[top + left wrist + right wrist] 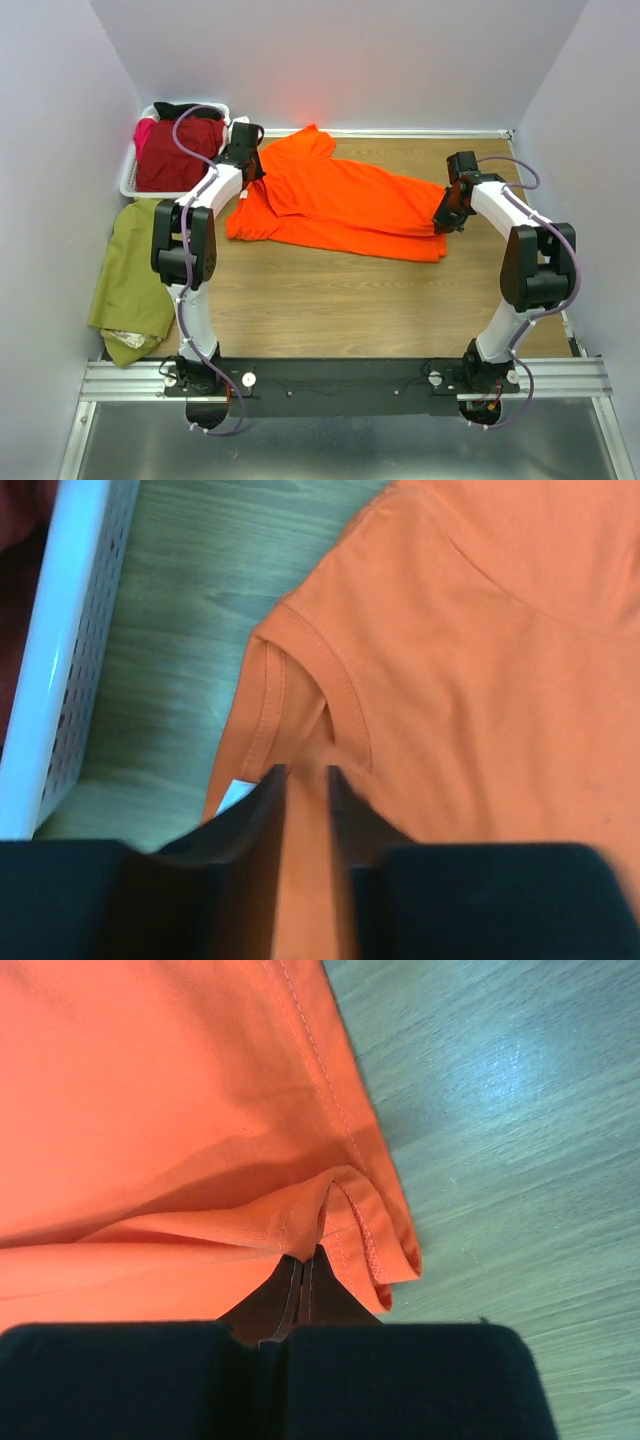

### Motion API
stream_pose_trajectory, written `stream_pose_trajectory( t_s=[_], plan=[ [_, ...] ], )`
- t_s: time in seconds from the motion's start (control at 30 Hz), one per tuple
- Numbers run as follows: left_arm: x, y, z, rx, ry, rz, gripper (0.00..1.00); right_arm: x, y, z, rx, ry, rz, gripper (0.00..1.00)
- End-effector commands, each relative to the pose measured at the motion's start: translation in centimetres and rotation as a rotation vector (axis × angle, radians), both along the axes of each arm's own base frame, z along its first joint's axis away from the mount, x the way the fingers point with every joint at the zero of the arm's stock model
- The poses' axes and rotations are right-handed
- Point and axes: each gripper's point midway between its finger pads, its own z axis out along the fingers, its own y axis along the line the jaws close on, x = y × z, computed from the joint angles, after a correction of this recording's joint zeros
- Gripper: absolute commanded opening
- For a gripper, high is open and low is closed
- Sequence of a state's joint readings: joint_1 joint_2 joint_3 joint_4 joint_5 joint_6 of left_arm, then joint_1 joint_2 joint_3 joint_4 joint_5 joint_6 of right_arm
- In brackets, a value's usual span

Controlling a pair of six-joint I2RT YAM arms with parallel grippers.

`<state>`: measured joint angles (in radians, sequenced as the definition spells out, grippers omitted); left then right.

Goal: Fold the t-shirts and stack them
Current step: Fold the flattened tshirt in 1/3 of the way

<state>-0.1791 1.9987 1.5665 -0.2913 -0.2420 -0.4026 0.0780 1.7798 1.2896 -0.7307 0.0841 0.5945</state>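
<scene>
The orange t-shirt [340, 205] is spread on the bench [330, 300]; its hem is pinched between the closed right fingers [283, 1298], seemingly for tension, while the collar is straddled, not visibly gripped, by the narrowly parted left fingers [258, 825]

orange t-shirt [340, 205] 1; red t-shirt [180, 158] 1; olive t-shirt [130, 270] 1; basket [130, 178] 1

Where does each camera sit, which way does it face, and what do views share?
Top external: above and behind the arms, looking down at the table; both arms, orange t-shirt, basket show.
Left wrist: on the left arm, facing down; left end effector open over the shirt's hemmed edge, basket beside.
Right wrist: on the right arm, facing down; right end effector shut on the shirt's corner.
Shared: all three see the orange t-shirt.
</scene>
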Motion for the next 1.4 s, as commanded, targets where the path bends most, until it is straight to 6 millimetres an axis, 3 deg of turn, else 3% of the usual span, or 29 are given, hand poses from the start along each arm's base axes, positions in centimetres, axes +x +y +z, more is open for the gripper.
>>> stream_pose_trajectory(
  t_s=[0.0, 0.1, 0.2, 0.27, 0.33, 0.47, 0.6, 0.73, 0.83, 0.97, 1.13, 1.23, 1.37],
  plan=[
    [0.6, -0.2, 1.3, 0.046, -0.014, -0.045, 0.45, 1.2, -0.4, 0.1, -0.015, -0.019, -0.010, 0.01],
    [0.7, 0.7, 3.9, 0.082, -0.079, -0.008, 0.55, 1.7, -0.7, 0.5, -0.031, -0.034, -0.015, 0.01],
    [0.3, 1.3, 5.9, 0.099, -0.111, 0.010, 0.55, 2.7, -1.3, 1.3, -0.062, -0.062, -0.022, 0.02],
    [-0.5, 0.9, 6.5, 0.086, -0.110, -0.007, 0.56, 3.5, -1.7, 1.9, -0.089, -0.084, -0.029, 0.12],
    [-1.4, 0.2, 5.9, 0.059, -0.086, -0.035, 0.56, 4.7, -2.2, 3.0, -0.113, -0.118, -0.041, 0.21],
    [-4.7, -1.3, 2.7, 0.033, 0.008, -0.086, 0.56, 6.8, -2.3, 4.1, -0.127, -0.163, -0.050, 0.48],
    [-7.3, -1.7, -0.7, 0.053, 0.123, -0.089, 0.55, 7.7, -2.3, 3.9, -0.125, -0.162, -0.044, 0.55],
    [-9.3, -2.0, -2.0, 0.056, 0.168, -0.096, 0.55, 6.2, -1.9, 4.0, -0.111, -0.148, -0.013, 0.55],
    [-10.5, -1.7, -2.8, 0.055, 0.205, -0.079, 0.55, 3.6, -1.9, 2.9, -0.108, -0.098, 0.013, 0.55],
    [-12.1, -0.2, -4.1, 0.105, 0.275, -0.015, 0.55, 0.7, -0.9, 2.8, -0.046, -0.072, 0.048, 0.54],
    [-13.3, 1.5, -5.1, 0.161, 0.341, 0.079, 0.55, -2.3, 0.4, 0.5, 0.025, 0.017, 0.097, 0.52],
    [-13.5, 1.6, -5.9, 0.165, 0.383, 0.104, 0.55, -3.1, 0.5, -1.3, 0.029, 0.073, 0.105, 0.50],
    [-13.7, 1.5, -6.9, 0.163, 0.434, 0.139, 0.54, -3.3, 0.5, -2.1, 0.026, 0.099, 0.103, 0.48]
  ],
)
